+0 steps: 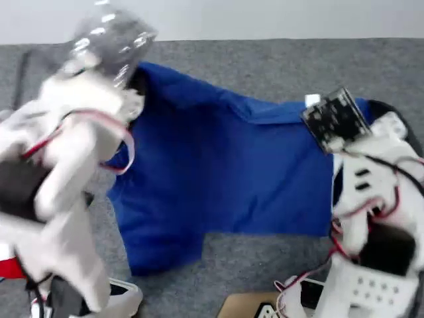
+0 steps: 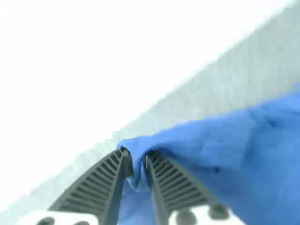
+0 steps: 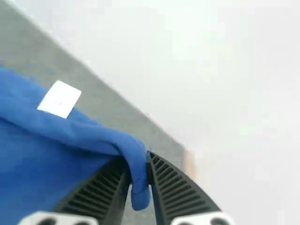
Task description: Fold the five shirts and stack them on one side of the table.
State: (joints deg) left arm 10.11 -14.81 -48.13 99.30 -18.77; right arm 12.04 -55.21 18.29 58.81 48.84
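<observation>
A blue shirt [image 1: 218, 179] is held up over the grey table [image 1: 265, 66] by both far corners. My left gripper [image 2: 137, 164] is shut on a bunched fold of the blue shirt [image 2: 225, 154] at the shirt's far left corner, under the left arm [image 1: 73, 152]. My right gripper [image 3: 138, 168] is shut on a rolled edge of the blue shirt [image 3: 51, 154] near its white neck label [image 3: 59, 99], at the far right corner by the right arm [image 1: 371, 199]. The white label [image 1: 312, 100] shows at the shirt's far edge.
A pale wall runs along the table's far edge. A brown cardboard piece [image 1: 245, 306] lies at the front edge between the arm bases. Bare grey table shows in front of the shirt and behind it.
</observation>
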